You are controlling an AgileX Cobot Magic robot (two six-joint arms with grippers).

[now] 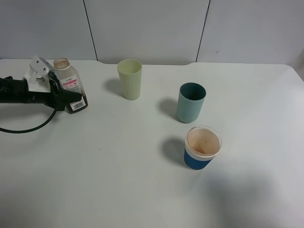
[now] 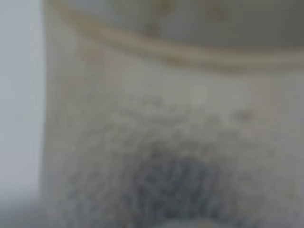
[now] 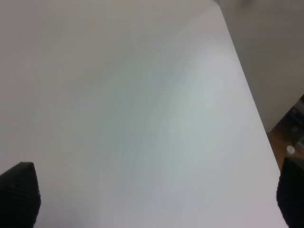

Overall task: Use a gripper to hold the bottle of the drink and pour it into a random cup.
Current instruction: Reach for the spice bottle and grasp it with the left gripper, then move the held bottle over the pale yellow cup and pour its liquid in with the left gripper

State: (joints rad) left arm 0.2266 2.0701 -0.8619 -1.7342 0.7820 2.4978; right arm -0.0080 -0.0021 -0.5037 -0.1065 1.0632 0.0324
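Note:
The bottle of the drink (image 1: 70, 84) is clear and capless, with a white and pink label. It leans slightly at the far left of the table. My left gripper (image 1: 66, 98) reaches in from the left edge and its black fingers close around the bottle's lower body. The left wrist view is filled by a blurred close-up of the bottle (image 2: 166, 118). The pale yellow-green cup (image 1: 129, 78) stands upright to the right of the bottle, apart from it. My right gripper (image 3: 156, 199) is open over bare table; it does not show in the exterior view.
A teal cup (image 1: 191, 102) stands right of centre. A white cup with a blue sleeve (image 1: 202, 147) stands in front of it. A black cable (image 1: 28, 128) loops below the left arm. The right wrist view shows the white table's edge (image 3: 256, 118).

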